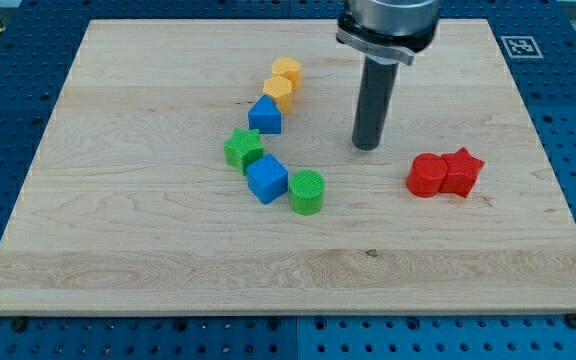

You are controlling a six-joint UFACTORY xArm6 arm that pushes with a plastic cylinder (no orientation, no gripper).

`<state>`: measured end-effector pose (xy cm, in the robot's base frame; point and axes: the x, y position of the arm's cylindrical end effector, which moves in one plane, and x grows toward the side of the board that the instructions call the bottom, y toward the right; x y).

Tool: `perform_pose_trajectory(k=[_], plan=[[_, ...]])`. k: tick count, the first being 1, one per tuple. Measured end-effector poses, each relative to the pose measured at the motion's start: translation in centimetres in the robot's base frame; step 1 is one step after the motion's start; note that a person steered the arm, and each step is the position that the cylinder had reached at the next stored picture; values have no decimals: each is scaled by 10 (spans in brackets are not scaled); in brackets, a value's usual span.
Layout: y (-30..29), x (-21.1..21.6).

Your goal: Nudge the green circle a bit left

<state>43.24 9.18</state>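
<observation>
The green circle (307, 191) is a short green cylinder near the board's middle, touching the blue cube (267, 179) on its left. My tip (368, 146) rests on the board up and to the right of the green circle, with a clear gap between them. A green star (243, 149) sits just up-left of the blue cube.
A blue house-shaped block (265, 116) and two yellow blocks (283, 82) line up above the green star. A red cylinder (427, 175) and a red star (461, 170) sit together at the view's right. The wooden board (118, 240) lies on a blue perforated table.
</observation>
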Motion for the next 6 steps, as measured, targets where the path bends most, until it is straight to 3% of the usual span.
perform_pose_trajectory(k=[1, 2, 6], plan=[[0, 3], [0, 34], [-23, 51]])
